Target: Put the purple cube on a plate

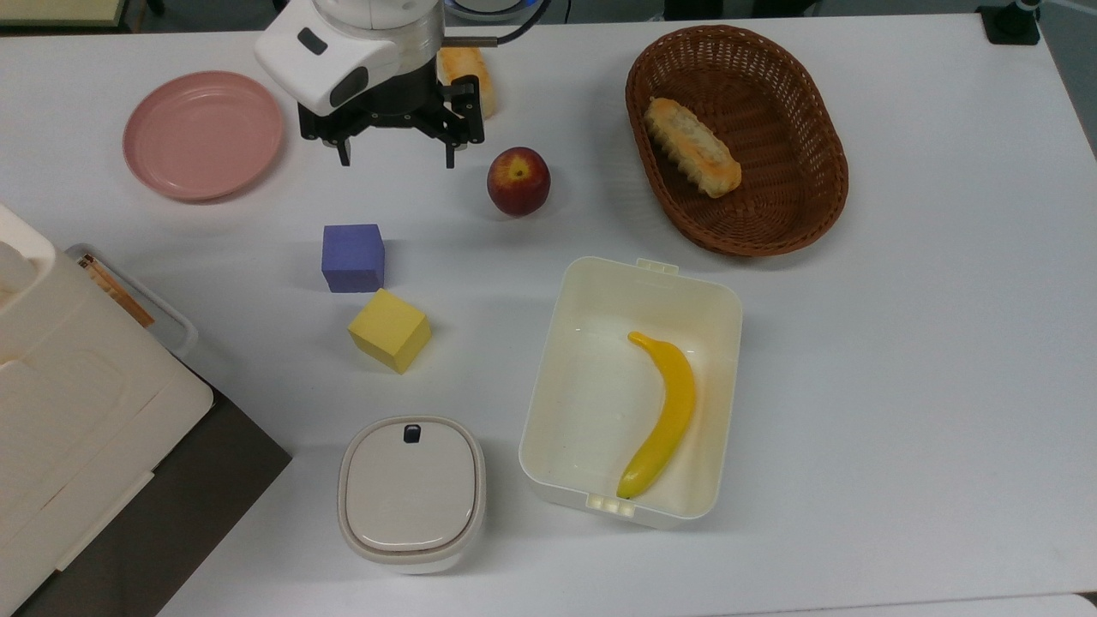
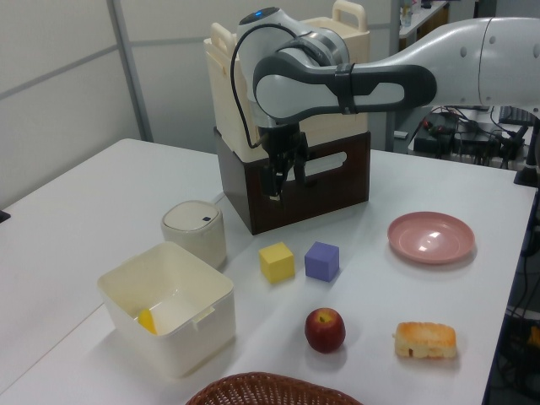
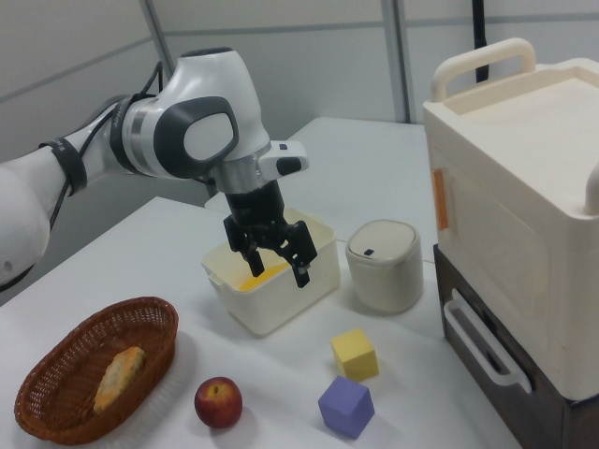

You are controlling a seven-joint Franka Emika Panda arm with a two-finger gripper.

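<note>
— What sits nearest in the top view?

— A lidded cream pot [image 1: 411, 493] and an open cream box [image 1: 632, 390] with a banana [image 1: 662, 414] lying in it. Just beyond them are the yellow cube [image 1: 390, 329] and the purple cube [image 1: 352, 257], close together with a slight gap. The purple cube rests flat on the white worktop [image 1: 900, 360], apart from everything else.

— And the tool?

— The tool [image 1: 396, 159] hangs above the worktop beyond the purple cube, fingers spread wide, holding and touching nothing. In the right view it [image 3: 275, 264] hovers in front of the cream box, well above the cubes.

— Where is the plate?

— The plate [image 1: 203, 134] lies bare toward the top view's far left, well apart from the purple cube. An apple [image 1: 518, 181] sits at the tool's right in the top view, a bread roll [image 1: 470, 75] partly behind the arm, and a wicker basket [image 1: 746, 146] with another roll [image 1: 692, 146] farther right.

— Any writing?

— None I can read.

— The surroundings?

— A cream carrier with handles on a brown crate [image 2: 295, 181] stands at the worktop's edge; pale panelled walls lie behind.
</note>
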